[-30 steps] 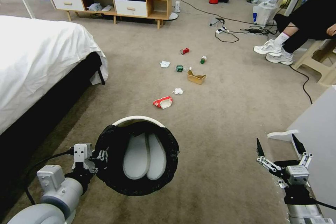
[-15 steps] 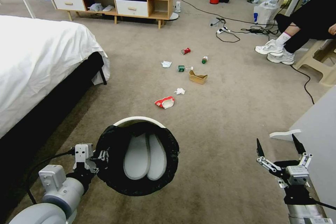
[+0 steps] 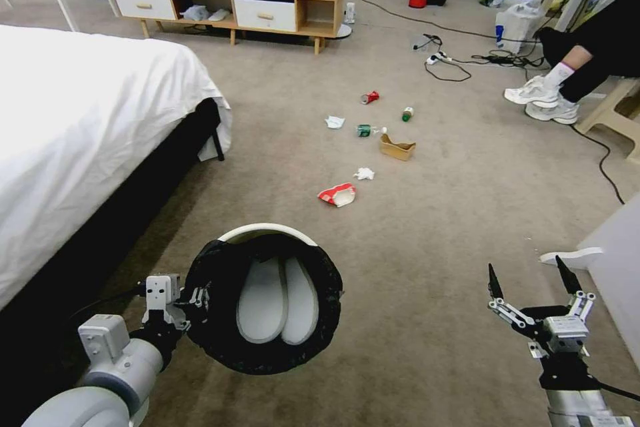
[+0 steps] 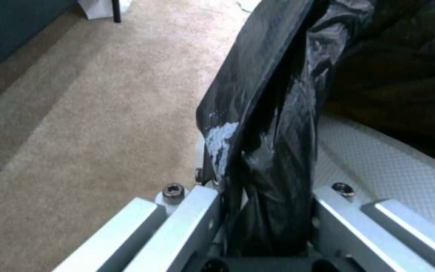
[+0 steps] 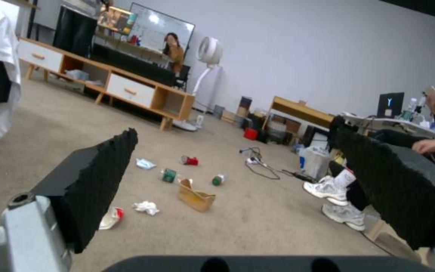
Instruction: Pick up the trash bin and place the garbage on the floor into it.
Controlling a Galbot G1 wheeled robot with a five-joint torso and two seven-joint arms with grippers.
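Observation:
My left gripper (image 3: 191,297) is shut on the left rim of the trash bin (image 3: 267,232), a white round bin lined with a black bag (image 4: 278,113), held above the floor (image 3: 413,267). The left wrist view shows the jaws of my left gripper (image 4: 268,211) clamping rim and bag. The garbage lies ahead on the carpet: a red-and-white wrapper (image 3: 338,194), a tissue (image 3: 364,173), a brown carton (image 3: 397,147), a green can (image 3: 364,130), a red can (image 3: 369,97) and a green bottle (image 3: 407,113). At lower right, my right gripper (image 3: 528,273) hangs open and empty.
A bed with white sheets (image 3: 80,127) runs along the left. A wooden cabinet (image 3: 227,3) stands at the back. Cables (image 3: 453,60), a white plastic bag (image 3: 517,23) and a seated person's legs are at the far right. A pale furniture corner (image 3: 620,247) is near my right arm.
The whole picture has shifted: the garbage now sits further right and the bed fills more of the left, so the camera moved. Both arms keep their pose, bin still held.

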